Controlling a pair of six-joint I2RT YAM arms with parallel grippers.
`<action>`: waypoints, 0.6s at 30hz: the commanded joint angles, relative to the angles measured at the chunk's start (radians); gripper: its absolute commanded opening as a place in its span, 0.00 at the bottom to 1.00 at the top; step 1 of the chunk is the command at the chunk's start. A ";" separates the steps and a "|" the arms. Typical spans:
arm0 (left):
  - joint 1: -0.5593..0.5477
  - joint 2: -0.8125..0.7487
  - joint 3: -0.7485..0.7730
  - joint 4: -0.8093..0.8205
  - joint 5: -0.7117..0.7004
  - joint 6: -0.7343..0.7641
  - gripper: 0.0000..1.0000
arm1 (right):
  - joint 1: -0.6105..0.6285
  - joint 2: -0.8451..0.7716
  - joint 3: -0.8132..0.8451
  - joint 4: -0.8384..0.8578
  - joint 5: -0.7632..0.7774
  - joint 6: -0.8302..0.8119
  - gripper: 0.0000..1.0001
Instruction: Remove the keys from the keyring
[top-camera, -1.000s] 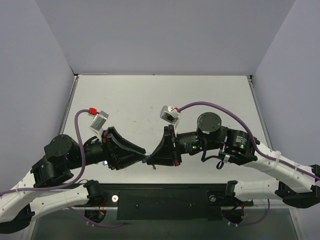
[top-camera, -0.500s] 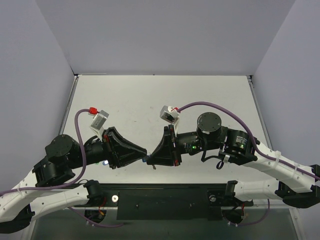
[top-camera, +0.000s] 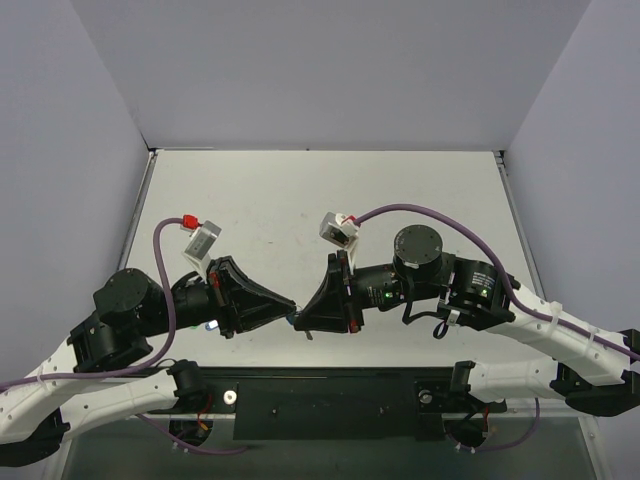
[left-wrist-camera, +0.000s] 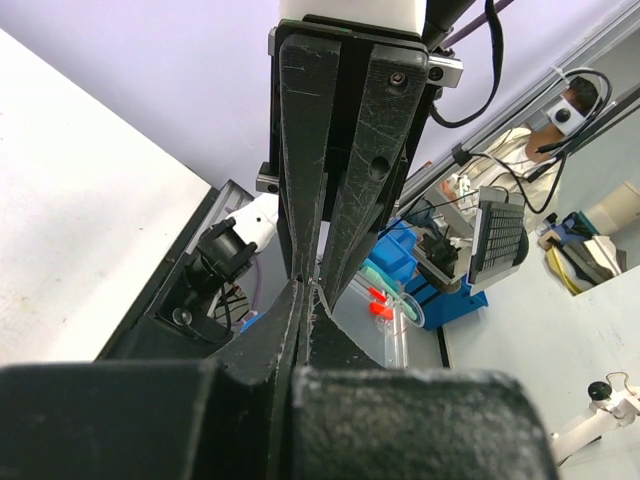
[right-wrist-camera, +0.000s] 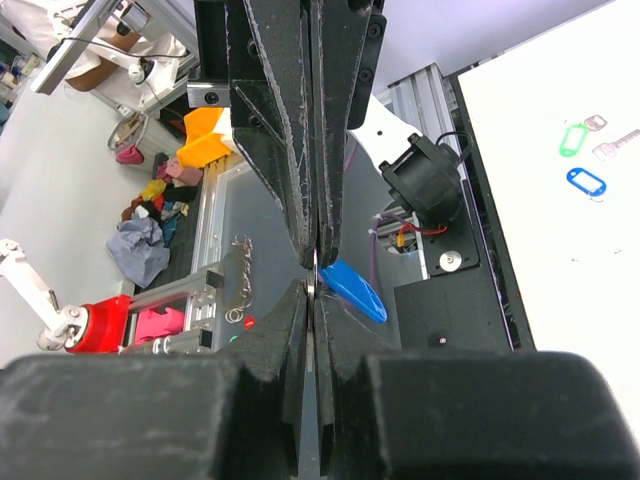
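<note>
My left jaws and right jaws are both closed, meeting tip to tip over the near part of the surface (top-camera: 400, 190). A blue-capped key (right-wrist-camera: 350, 290) sits at the junction. A silver sliver (left-wrist-camera: 318, 296) shows between the tips. My fingers screen the keyring, so I cannot tell which pair pinches what. Well apart on the surface lie a green tag (right-wrist-camera: 572, 138), a blue tag (right-wrist-camera: 585, 182) and a bare key (right-wrist-camera: 615, 145).

No writing, number, brand or sign can be read in any view. The white plug on the left arm (top-camera: 203, 240) and the white plug on the right arm (top-camera: 340, 228) show red marks only, too small to tell.
</note>
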 joint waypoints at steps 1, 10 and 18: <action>-0.003 0.033 0.060 -0.023 0.032 0.035 0.00 | 0.009 0.003 0.036 0.021 -0.014 -0.010 0.00; -0.005 0.101 0.164 -0.147 0.089 0.097 0.00 | 0.009 0.029 0.079 -0.043 -0.038 -0.028 0.00; -0.003 0.139 0.227 -0.218 0.131 0.132 0.00 | 0.009 0.050 0.096 -0.066 -0.051 -0.033 0.00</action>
